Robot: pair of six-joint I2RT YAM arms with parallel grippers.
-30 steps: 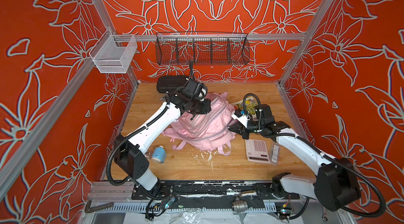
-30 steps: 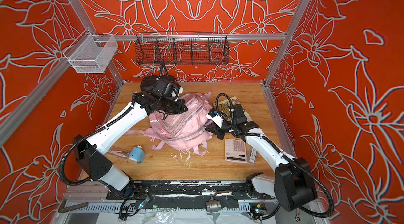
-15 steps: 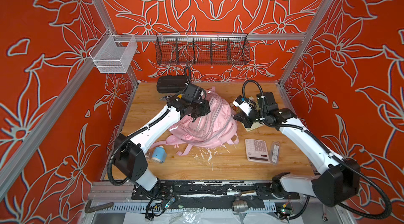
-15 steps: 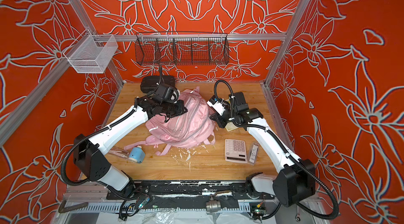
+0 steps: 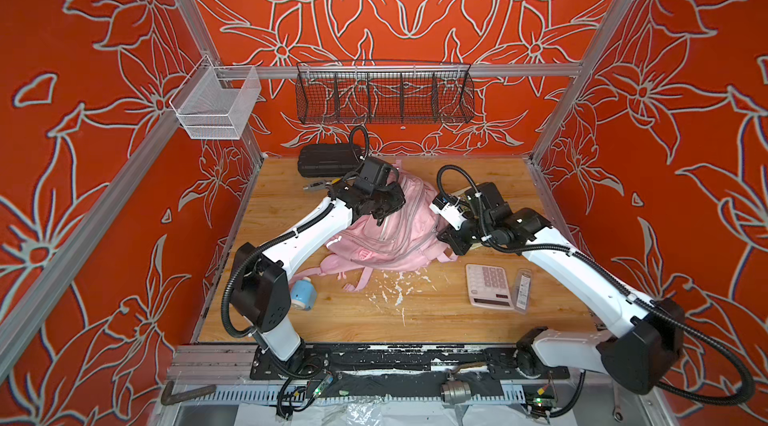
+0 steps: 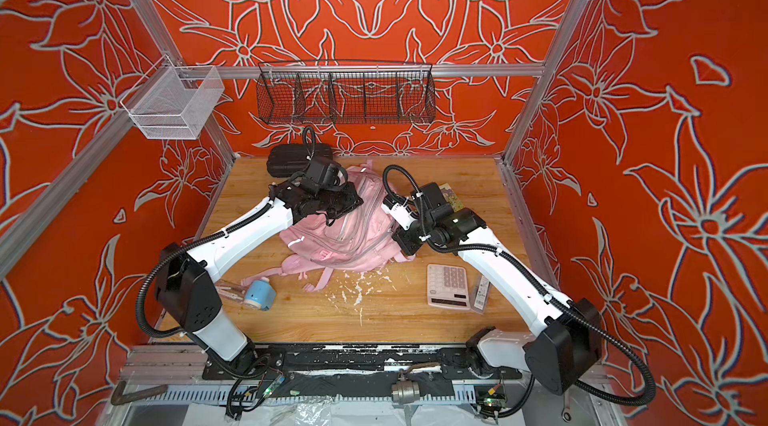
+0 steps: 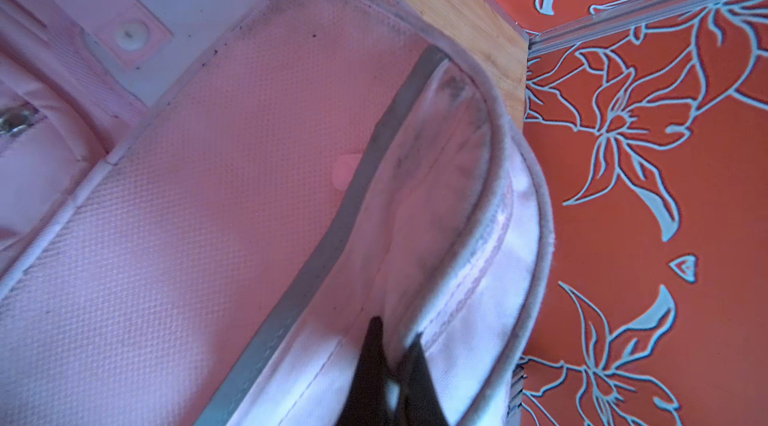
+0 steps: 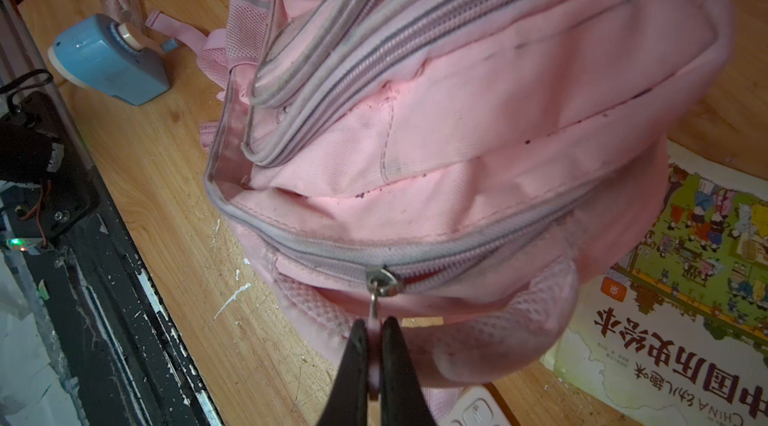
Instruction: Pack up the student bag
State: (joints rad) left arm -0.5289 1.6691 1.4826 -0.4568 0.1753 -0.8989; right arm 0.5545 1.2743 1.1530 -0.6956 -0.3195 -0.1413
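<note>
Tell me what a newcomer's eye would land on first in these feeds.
The pale-pink student bag lies heaped in the middle of the wooden table, against loud orange flowered walls. The left end effector pinches a pale fabric edge of it. The right end effector is shut on a zipper pull on the side near the calculator.

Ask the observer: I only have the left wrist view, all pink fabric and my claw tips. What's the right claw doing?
Observer: The right claw is shut on the zipper pull of the student bag.
Operator: Anything loose on the table?
Observer: A calculator lies on the table in front of the bag, apart from it.
Operator: Anything else?
Observer: A blue pencil sharpener sits at the table's left side.
</note>
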